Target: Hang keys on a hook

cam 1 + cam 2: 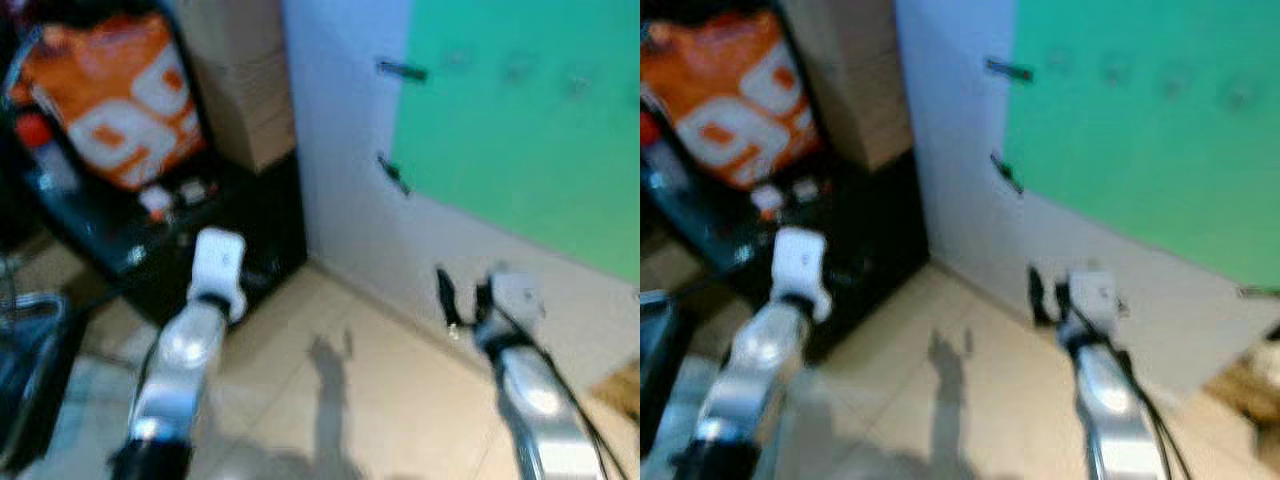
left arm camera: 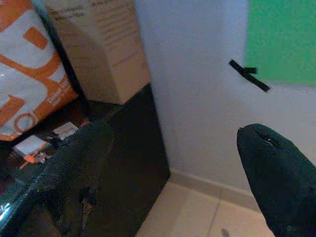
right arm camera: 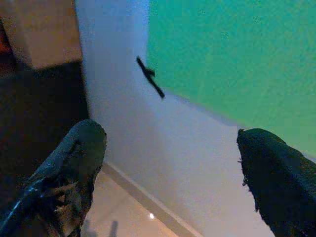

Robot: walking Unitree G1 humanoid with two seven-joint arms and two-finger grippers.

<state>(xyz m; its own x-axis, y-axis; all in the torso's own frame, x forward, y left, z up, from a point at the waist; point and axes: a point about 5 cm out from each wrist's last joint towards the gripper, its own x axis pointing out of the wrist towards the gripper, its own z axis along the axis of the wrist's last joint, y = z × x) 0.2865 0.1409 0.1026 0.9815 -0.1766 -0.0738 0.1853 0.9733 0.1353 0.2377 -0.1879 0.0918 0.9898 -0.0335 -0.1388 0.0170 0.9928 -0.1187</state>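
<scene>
A green panel (image 1: pixel 520 120) is fixed to the white wall (image 1: pixel 340 130), with a row of small blurred hooks (image 1: pixel 520 68) near its top. Black tape strips (image 1: pixel 402 70) hold its near corners. My right gripper (image 1: pixel 463 300) is raised low in front of the wall below the panel and is open, with nothing between its fingers (image 3: pixel 74 163). My left gripper (image 2: pixel 173 136) is also open and holds nothing. It points at the corner where the wall meets a black cabinet (image 2: pixel 133 148). The head views are blurred.
An orange and white bag (image 1: pixel 120 100) and cardboard boxes (image 1: pixel 245 90) stand at the left over the black cabinet. Small white tags (image 2: pixel 64 131) lie on a dark shelf. Beige floor tiles (image 1: pixel 340 400) lie below. A dark frame (image 1: pixel 30 360) is at the far left.
</scene>
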